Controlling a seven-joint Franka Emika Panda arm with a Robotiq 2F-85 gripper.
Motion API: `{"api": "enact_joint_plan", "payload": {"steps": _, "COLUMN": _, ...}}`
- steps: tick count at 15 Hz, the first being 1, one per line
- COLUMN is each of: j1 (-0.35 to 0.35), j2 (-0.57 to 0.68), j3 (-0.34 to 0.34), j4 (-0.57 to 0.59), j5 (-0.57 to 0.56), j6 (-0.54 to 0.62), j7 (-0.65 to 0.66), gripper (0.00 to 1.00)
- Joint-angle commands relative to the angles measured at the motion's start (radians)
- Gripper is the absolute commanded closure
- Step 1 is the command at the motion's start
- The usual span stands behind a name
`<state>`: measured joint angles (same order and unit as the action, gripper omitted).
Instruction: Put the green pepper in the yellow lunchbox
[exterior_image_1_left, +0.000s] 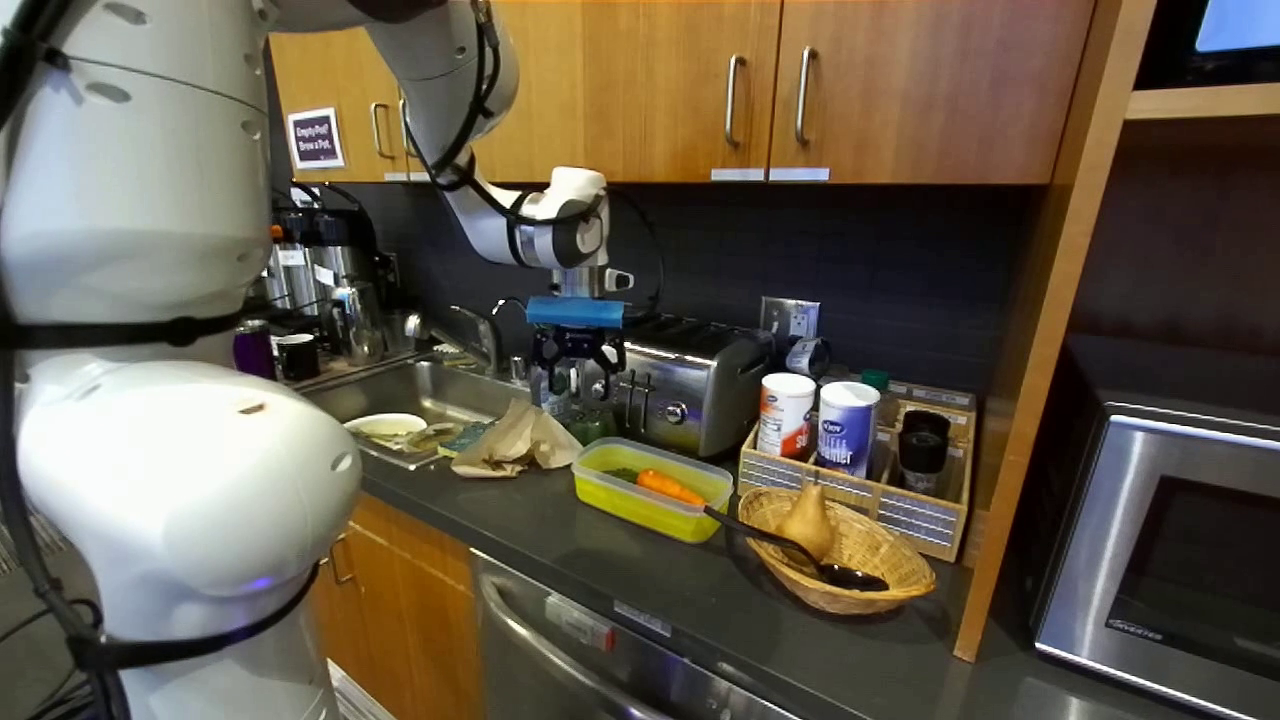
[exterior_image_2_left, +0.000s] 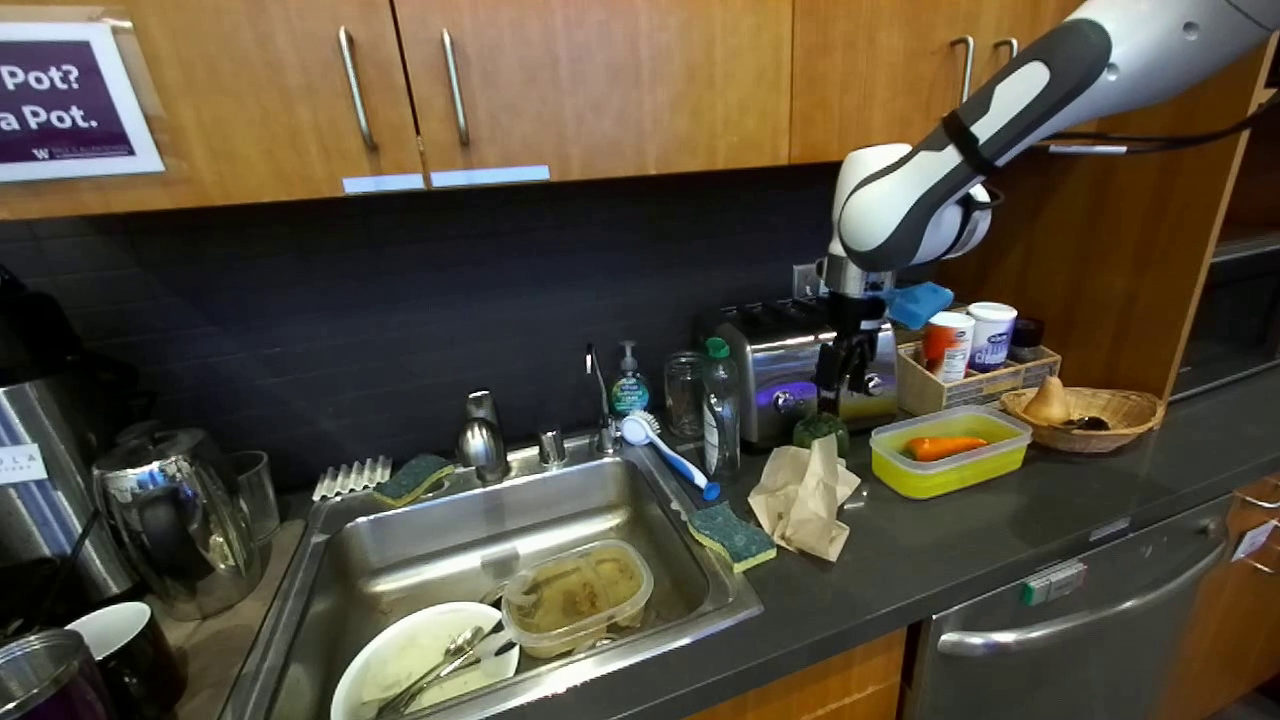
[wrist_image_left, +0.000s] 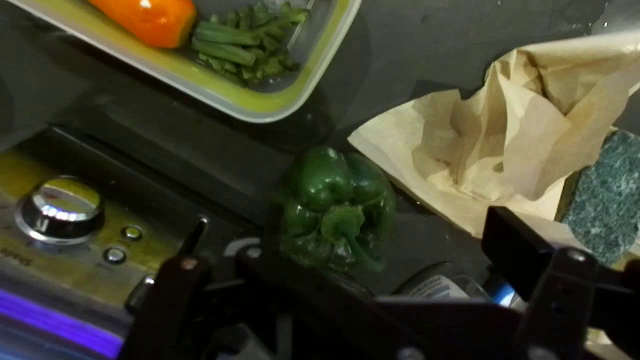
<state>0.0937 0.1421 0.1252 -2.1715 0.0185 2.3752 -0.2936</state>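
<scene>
The green pepper (wrist_image_left: 340, 200) stands on the counter between the toaster and the crumpled brown paper, stem up. It is dim in an exterior view (exterior_image_1_left: 592, 427) and partly hidden in an exterior view (exterior_image_2_left: 822, 432). The yellow lunchbox (exterior_image_1_left: 640, 510) stands beside it, also in an exterior view (exterior_image_2_left: 945, 483), and its corner shows in the wrist view (wrist_image_left: 270, 107). It holds an orange carrot (exterior_image_1_left: 670, 487) and green vegetable pieces (wrist_image_left: 245, 45). My gripper (exterior_image_1_left: 580, 378) is open and empty, just above the pepper; in the wrist view (wrist_image_left: 392, 235) the pepper lies nearer the left finger.
The steel toaster (exterior_image_1_left: 690, 390) stands close behind the gripper. Brown paper (exterior_image_2_left: 805, 495), a sponge (exterior_image_2_left: 732, 535) and a soap bottle (exterior_image_2_left: 720, 410) are near the pepper. A wicker basket (exterior_image_1_left: 880, 550) with a pear and black spoon touches the lunchbox area. A sink (exterior_image_2_left: 420, 520) holds dishes.
</scene>
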Motion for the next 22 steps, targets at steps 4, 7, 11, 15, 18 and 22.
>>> {"api": "enact_joint_plan", "payload": {"steps": 4, "j1": 0.006, "j2": 0.032, "j3": 0.0, "j4": 0.002, "j5": 0.006, "j6": 0.11, "j7": 0.112, "gripper": 0.0}}
{"api": "enact_joint_plan", "payload": {"steps": 7, "j1": 0.006, "j2": 0.043, "j3": -0.002, "j4": -0.001, "j5": 0.004, "j6": 0.125, "j7": 0.148, "gripper": 0.0}}
{"api": "enact_joint_plan", "payload": {"steps": 11, "j1": 0.004, "j2": 0.069, "j3": -0.005, "j4": 0.01, "j5": 0.01, "j6": 0.125, "j7": 0.197, "gripper": 0.0}}
{"api": "enact_joint_plan", "payload": {"steps": 15, "j1": 0.0, "j2": 0.097, "j3": -0.004, "j4": 0.03, "j5": 0.023, "j6": 0.101, "j7": 0.221, "gripper": 0.0}}
{"api": "enact_joint_plan", "payload": {"steps": 18, "j1": -0.008, "j2": 0.123, "j3": 0.002, "j4": 0.057, "j5": 0.052, "j6": 0.074, "j7": 0.201, "gripper": 0.0}}
{"api": "enact_joint_plan", "payload": {"steps": 22, "j1": -0.008, "j2": 0.142, "j3": 0.004, "j4": 0.083, "j5": 0.069, "j6": 0.047, "j7": 0.195, "gripper": 0.0}}
